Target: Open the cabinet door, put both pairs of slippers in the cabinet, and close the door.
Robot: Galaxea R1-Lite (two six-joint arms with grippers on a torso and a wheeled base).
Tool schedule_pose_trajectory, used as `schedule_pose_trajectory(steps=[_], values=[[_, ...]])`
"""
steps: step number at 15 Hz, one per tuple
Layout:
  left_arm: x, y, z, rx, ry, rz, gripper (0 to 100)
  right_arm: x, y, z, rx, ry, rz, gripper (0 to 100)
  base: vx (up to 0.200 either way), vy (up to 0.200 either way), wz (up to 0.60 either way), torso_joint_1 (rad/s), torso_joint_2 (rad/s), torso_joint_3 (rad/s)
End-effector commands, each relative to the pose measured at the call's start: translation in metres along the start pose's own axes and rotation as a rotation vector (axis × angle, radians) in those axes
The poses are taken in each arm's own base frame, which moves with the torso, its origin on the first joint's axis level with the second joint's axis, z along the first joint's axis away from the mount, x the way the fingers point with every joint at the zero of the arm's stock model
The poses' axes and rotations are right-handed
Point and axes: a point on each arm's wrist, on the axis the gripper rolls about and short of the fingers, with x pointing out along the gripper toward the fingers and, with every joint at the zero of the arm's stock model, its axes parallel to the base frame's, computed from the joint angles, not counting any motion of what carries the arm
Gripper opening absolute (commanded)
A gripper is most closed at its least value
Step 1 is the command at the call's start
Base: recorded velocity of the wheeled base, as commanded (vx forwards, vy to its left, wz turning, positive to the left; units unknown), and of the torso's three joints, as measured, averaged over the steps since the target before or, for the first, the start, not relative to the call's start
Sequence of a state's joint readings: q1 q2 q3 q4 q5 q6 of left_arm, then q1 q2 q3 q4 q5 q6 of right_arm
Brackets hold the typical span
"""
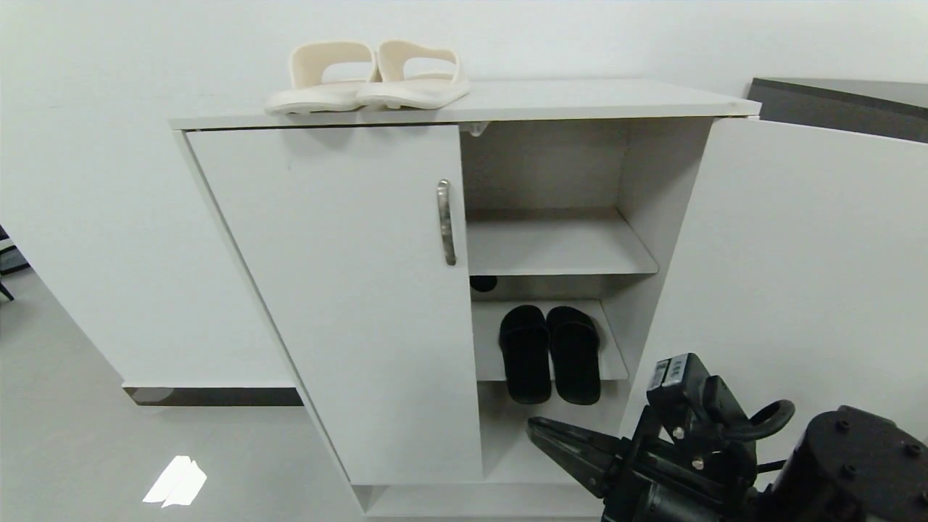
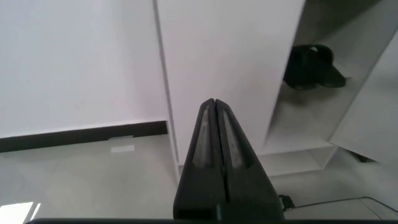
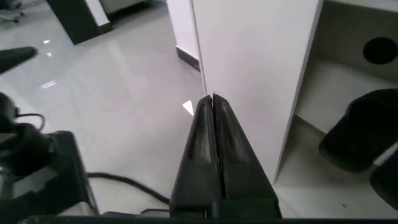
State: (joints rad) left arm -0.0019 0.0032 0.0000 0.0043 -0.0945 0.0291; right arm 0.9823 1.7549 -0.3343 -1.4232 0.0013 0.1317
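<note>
Progress, judged from head view: approx halfway.

Done:
- The cabinet (image 1: 580,98) is open: its right door (image 1: 797,275) is swung wide toward 3 o'clock. The left door (image 1: 341,290) is shut, w/ its handle (image 1: 446,221) at the inner edge.
- Pair 1 is in. The black slippers (image 1: 549,353) sit side by side on the lower shelf (image 1: 486,341), toes inward and heels just over the front edge, at about 6 o'clock of the opening. The left wrist view shows them (image 2: 311,65) inside too, and they (image 3: 367,134) are close by in the right wrist view.

Left:
- Pair 2 is not in. The cream slippers (image 1: 370,78) lie on the cabinet top, touching each other, at about 11 o'clock from the opening, above the shut door.
- The upper shelf (image 1: 558,246) is bare, so prob. the free spot for them.
- Then shut the right door.

Grippers:
- The right gripper (image 1: 533,424) is low at 5 o'clock of the head view, just in front of the cabinet's bottom, below the black pair. Its fingers are pressed together w/ nothing in them, which the right wrist view (image 3: 213,99) confirms.
- The left gripper (image 2: 214,104) also has its fingers together and holds nothing. It points at the lower part of the left door.

Next is likely a long reach up for the cream pair.
</note>
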Motion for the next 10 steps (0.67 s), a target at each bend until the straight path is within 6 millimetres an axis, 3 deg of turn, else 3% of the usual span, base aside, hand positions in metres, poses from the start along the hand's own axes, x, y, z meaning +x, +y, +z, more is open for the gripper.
schedule_pose_trajectory(steps=[1, 10], values=[[0.000, 0.000, 0.000, 0.000, 0.002, 0.000, 0, -0.002, -0.004, -0.004, -0.003, 0.016, -0.007, 0, 0.000, 0.200, 0.00, -0.007, 0.00, 0.002], [0.000, 0.000, 0.000, 0.000, 0.002, 0.000, 0, 0.004, -0.009, -0.014, -0.022, 0.039, -0.030, 0, 0.000, 0.200, 0.00, 0.001, 0.01, 0.003]])
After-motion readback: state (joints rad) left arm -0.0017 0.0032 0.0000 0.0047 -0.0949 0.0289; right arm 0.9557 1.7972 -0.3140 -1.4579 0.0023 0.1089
